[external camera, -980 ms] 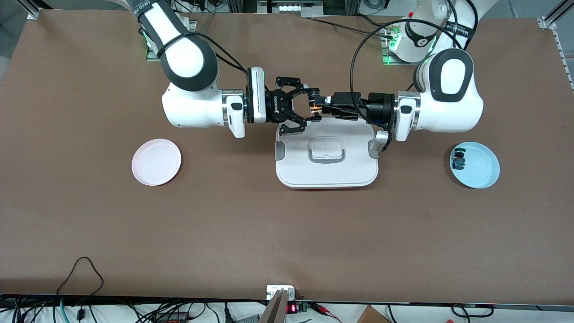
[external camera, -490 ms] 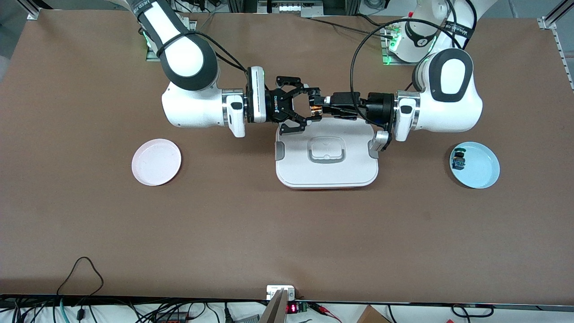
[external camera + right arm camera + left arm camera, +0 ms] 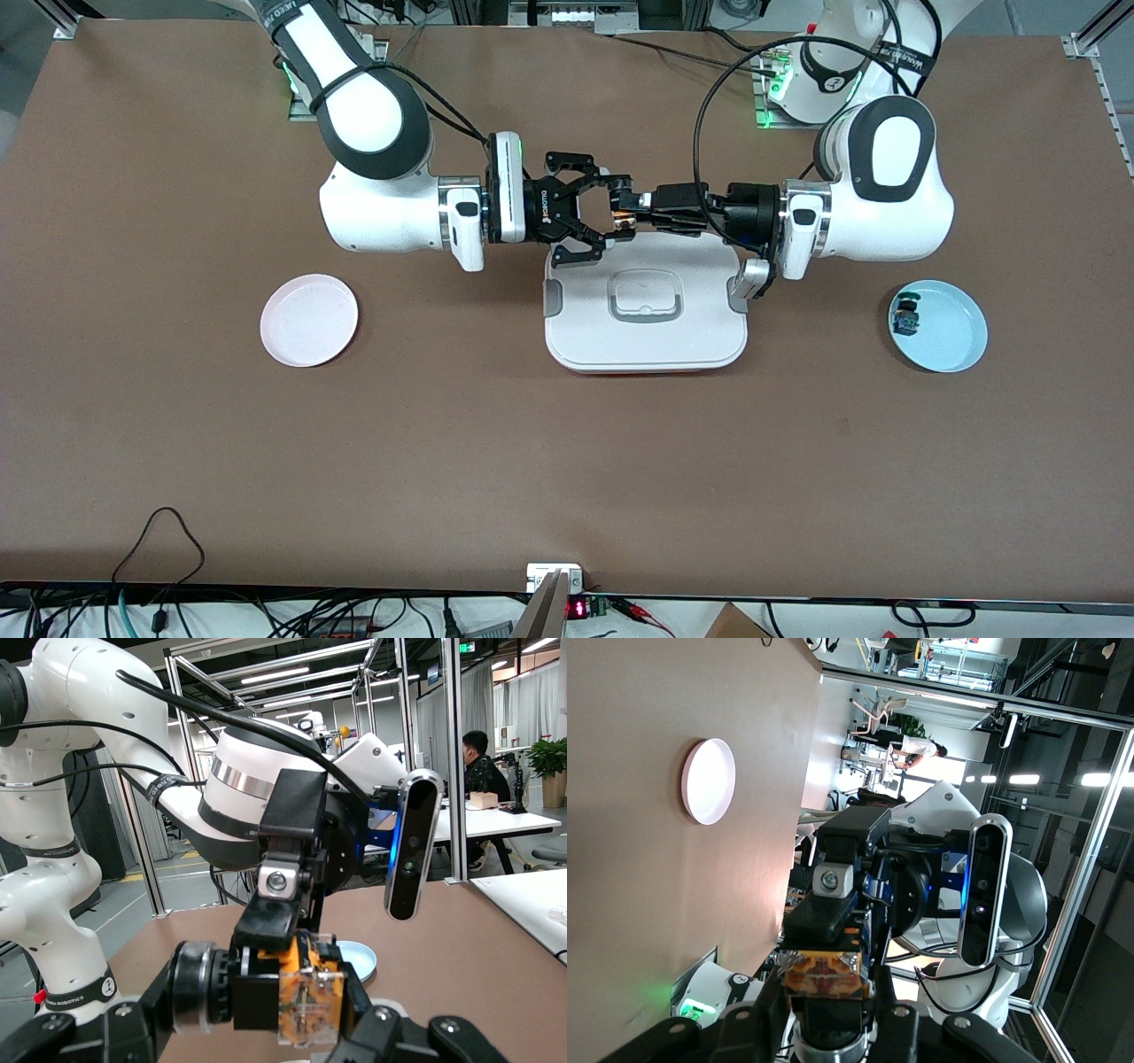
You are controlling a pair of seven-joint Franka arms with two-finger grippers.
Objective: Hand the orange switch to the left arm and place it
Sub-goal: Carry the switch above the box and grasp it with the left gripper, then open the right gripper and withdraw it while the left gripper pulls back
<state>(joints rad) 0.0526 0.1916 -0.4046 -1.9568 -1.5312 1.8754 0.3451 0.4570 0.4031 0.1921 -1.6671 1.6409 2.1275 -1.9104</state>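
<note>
Front view: left gripper (image 3: 631,214) clamps orange switch (image 3: 624,215) over box (image 3: 645,307); right gripper (image 3: 608,215) still grips it too.

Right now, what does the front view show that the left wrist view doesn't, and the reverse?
Front only: the white box under the handoff, and the blue plate holding the blue-and-green switch.
Left wrist only: the orange switch's end face close up, and the room past the table edge.
Both: the switch held by the left end effector, the right end effector still gripping it too, and the pink plate.
</note>
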